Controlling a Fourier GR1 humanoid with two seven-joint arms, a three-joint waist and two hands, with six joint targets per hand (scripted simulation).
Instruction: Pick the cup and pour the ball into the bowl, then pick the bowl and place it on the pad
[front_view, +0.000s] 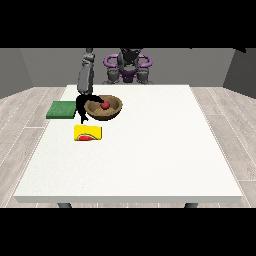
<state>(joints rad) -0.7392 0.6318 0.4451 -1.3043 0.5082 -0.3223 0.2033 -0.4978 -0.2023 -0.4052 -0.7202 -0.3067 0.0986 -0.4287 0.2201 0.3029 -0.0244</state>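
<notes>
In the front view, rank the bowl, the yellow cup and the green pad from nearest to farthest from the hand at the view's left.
From the hand at the view's left:
1. Bowl, touching it on its right, with the red ball inside.
2. Yellow cup, lying just below it.
3. Green pad, at its left; nearly as close as the cup.

A bare test room: grey walls (30, 67), pale plank floor (22, 125), one large white table (150, 150) (nothing homely about it).
</notes>
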